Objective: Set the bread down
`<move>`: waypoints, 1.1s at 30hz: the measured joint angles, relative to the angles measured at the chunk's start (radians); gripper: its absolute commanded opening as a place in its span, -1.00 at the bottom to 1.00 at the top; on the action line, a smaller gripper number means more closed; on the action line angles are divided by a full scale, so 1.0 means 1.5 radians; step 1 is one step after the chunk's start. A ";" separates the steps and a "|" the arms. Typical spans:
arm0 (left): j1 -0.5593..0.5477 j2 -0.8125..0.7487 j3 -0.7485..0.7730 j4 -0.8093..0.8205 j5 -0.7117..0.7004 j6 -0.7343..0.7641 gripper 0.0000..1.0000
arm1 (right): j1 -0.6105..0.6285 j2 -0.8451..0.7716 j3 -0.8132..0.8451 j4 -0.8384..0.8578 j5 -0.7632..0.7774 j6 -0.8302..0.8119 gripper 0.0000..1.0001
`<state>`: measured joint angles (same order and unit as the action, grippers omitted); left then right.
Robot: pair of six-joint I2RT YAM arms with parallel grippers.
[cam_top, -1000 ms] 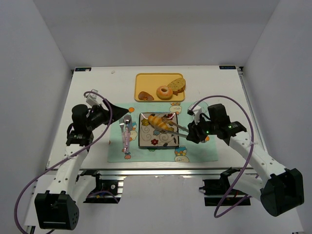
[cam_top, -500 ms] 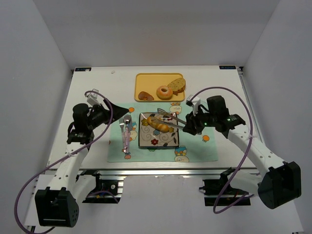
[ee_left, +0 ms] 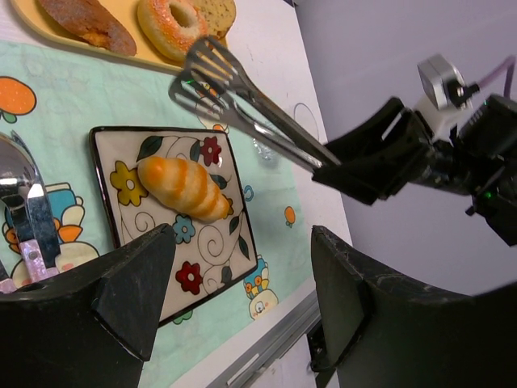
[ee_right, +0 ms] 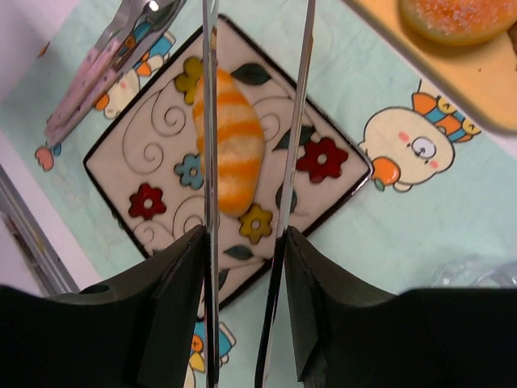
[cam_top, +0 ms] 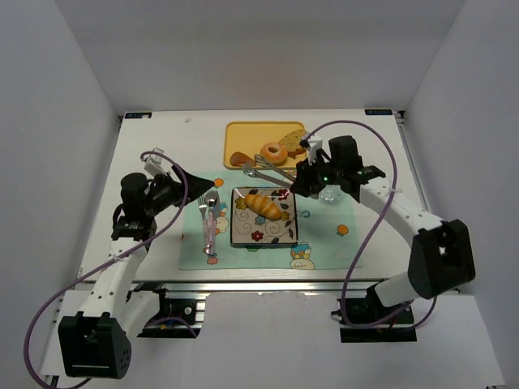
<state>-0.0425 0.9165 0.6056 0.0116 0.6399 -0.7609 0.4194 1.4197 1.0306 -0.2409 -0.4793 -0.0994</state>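
right end effector point(cam_top: 298, 182) pinches the handle end of tongs point(cam_top: 268, 168), its fingers point(ee_right: 182, 267) pressed on the outside of both tong arms. the tong blades are apart with nothing between them. they reach out ahead of it to the near edge of the tray point(cam_top: 235, 134), just beside the donut point(cam_top: 272, 153).

bread point(cam_top: 267, 205) lies flat on the plate point(cam_top: 243, 235), near the middle, apart from the tongs. in the top view it sits on the near side of the right end effector and to its left. in the right wrist view the bread point(ee_right: 230, 139) shows below and between the two tong arms.

left end effector point(cam_top: 195, 182) is spread wide and holds nothing. it points at the plate, with the bread point(ee_left: 182, 188) ahead of its fingers point(ee_left: 137, 283). cutlery point(cam_top: 210, 219) lies on the mat point(cam_top: 324, 251) between it and the plate.

plate and mat rest on the bench point(cam_top: 162, 146).
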 measured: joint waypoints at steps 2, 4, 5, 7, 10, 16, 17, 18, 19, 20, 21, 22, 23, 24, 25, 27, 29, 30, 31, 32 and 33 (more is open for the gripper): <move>0.000 -0.008 -0.007 -0.001 -0.001 -0.002 0.56 | 0.000 0.039 0.032 0.011 0.003 0.011 -0.05; 0.000 -0.020 -0.016 -0.003 -0.001 -0.005 0.56 | 0.000 0.071 0.063 0.023 0.004 0.019 -0.05; 0.000 -0.026 -0.020 -0.004 -0.002 -0.005 0.56 | 0.000 0.085 0.077 0.027 0.005 0.022 -0.05; 0.000 -0.038 -0.028 -0.003 -0.003 -0.008 0.56 | 0.000 0.111 0.103 0.039 0.006 0.026 -0.05; 0.000 -0.051 -0.035 -0.005 -0.006 -0.012 0.56 | 0.000 0.143 0.131 0.051 0.007 0.027 -0.05; 0.000 -0.058 -0.037 -0.014 -0.008 -0.014 0.56 | 0.000 0.188 0.149 0.060 0.013 0.027 -0.05; 0.000 -0.059 -0.037 -0.017 -0.009 -0.014 0.56 | 0.000 0.191 0.149 0.059 0.014 0.027 -0.05; 0.000 -0.060 -0.037 -0.019 -0.010 -0.014 0.56 | 0.000 0.193 0.149 0.059 0.016 0.027 -0.05; 0.000 -0.060 -0.037 -0.021 -0.010 -0.014 0.56 | 0.000 0.194 0.149 0.059 0.018 0.027 -0.05; 0.000 -0.061 -0.037 -0.022 -0.011 -0.014 0.56 | 0.000 0.194 0.149 0.059 0.018 0.027 -0.05; 0.000 -0.061 -0.037 -0.023 -0.011 -0.014 0.56 | -0.001 0.194 0.149 0.062 0.019 0.027 -0.05; 0.000 -0.061 -0.037 -0.023 -0.011 -0.014 0.56 | -0.002 0.194 0.150 0.065 0.019 0.028 -0.05; 0.000 -0.061 -0.037 -0.023 -0.011 -0.014 0.56 | -0.004 0.194 0.150 0.068 0.019 0.030 -0.05; 0.000 -0.061 -0.037 -0.023 -0.011 -0.014 0.56 | -0.006 0.194 0.150 0.071 0.019 0.033 -0.05; 0.000 -0.061 -0.037 -0.023 -0.011 -0.014 0.56 | -0.012 0.194 0.150 0.075 0.020 0.037 -0.06; 0.000 -0.061 -0.037 -0.023 -0.012 -0.015 0.56 | -0.028 0.194 0.151 0.080 0.021 0.045 -0.07; 0.000 -0.060 -0.037 -0.023 -0.013 -0.015 0.56 | -0.054 0.193 0.156 0.083 0.022 0.052 -0.08; 0.000 -0.060 -0.037 -0.023 -0.013 -0.015 0.56 | -0.071 0.192 0.158 0.085 0.023 0.058 -0.09; 0.000 -0.060 -0.037 -0.023 -0.013 -0.015 0.56 | -0.086 0.190 0.159 0.088 0.024 0.062 -0.09; 0.000 -0.059 -0.037 -0.023 -0.013 -0.015 0.56 | -0.105 0.186 0.159 0.091 0.026 0.067 -0.10; 0.000 -0.059 -0.037 -0.023 -0.013 -0.015 0.56 | -0.125 0.182 0.159 0.091 0.026 0.071 -0.11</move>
<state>-0.0425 0.8284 0.5507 -0.0223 0.6209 -0.7830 0.2317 1.6920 1.2697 -0.1047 -0.4397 0.0071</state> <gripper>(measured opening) 0.780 0.456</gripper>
